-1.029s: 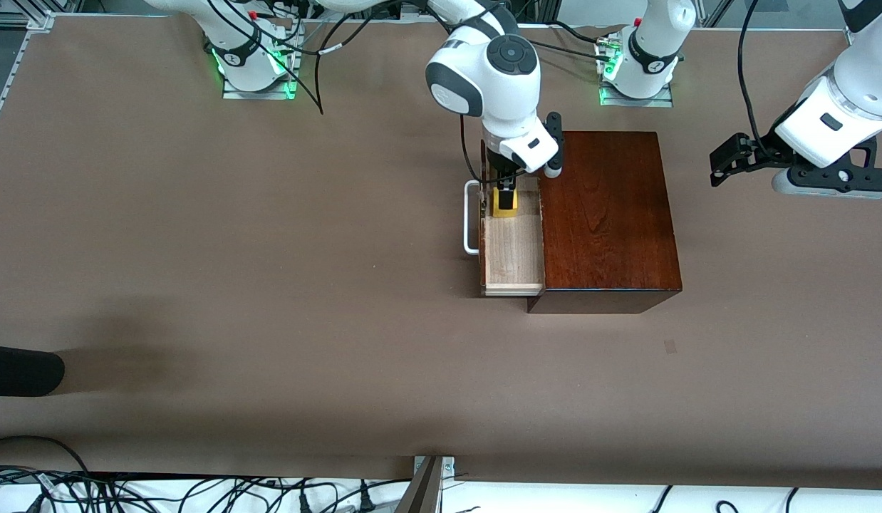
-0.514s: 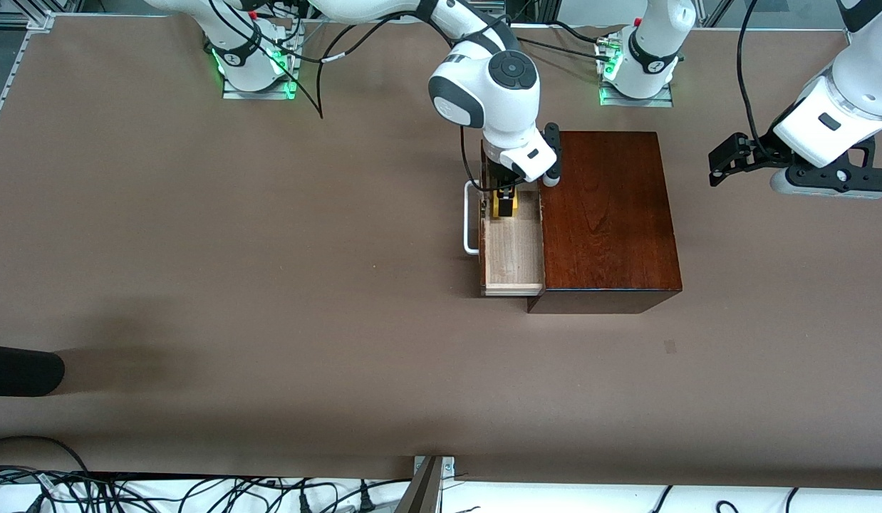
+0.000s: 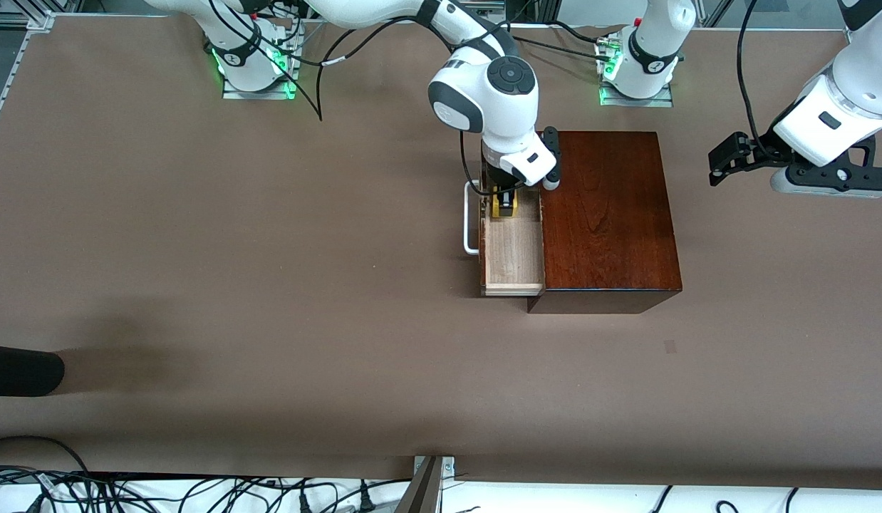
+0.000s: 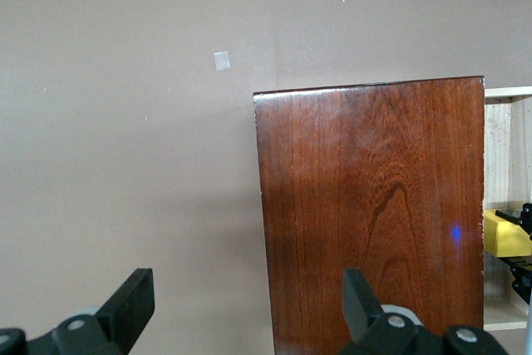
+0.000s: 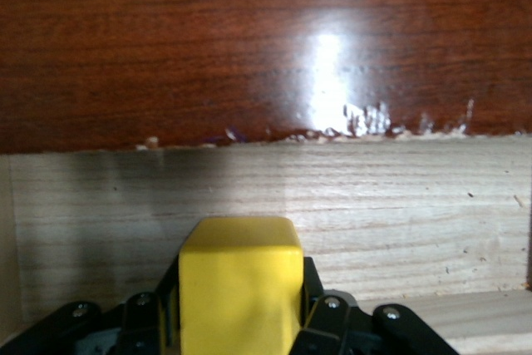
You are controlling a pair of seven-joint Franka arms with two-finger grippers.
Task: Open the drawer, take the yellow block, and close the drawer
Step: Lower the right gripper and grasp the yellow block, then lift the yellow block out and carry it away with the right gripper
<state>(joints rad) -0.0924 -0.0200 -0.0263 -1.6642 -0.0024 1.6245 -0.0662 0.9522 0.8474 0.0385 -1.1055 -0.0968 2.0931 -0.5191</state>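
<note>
Mostly hidden, yellow block (image 3: 504,205) sits under right pincer (image 3: 506,202).

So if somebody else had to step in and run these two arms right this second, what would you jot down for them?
Right gripper: down in the open drawer, shut on the yellow block, at the end of the tray toward the robots' bases.
Left gripper: open, empty, waiting in the air over the table beside the wooden box, toward the left arm's end.
Done: drawer pulled out by its white handle; block gripped.
Left: lift the block clear of the drawer, then push the drawer shut.
</note>
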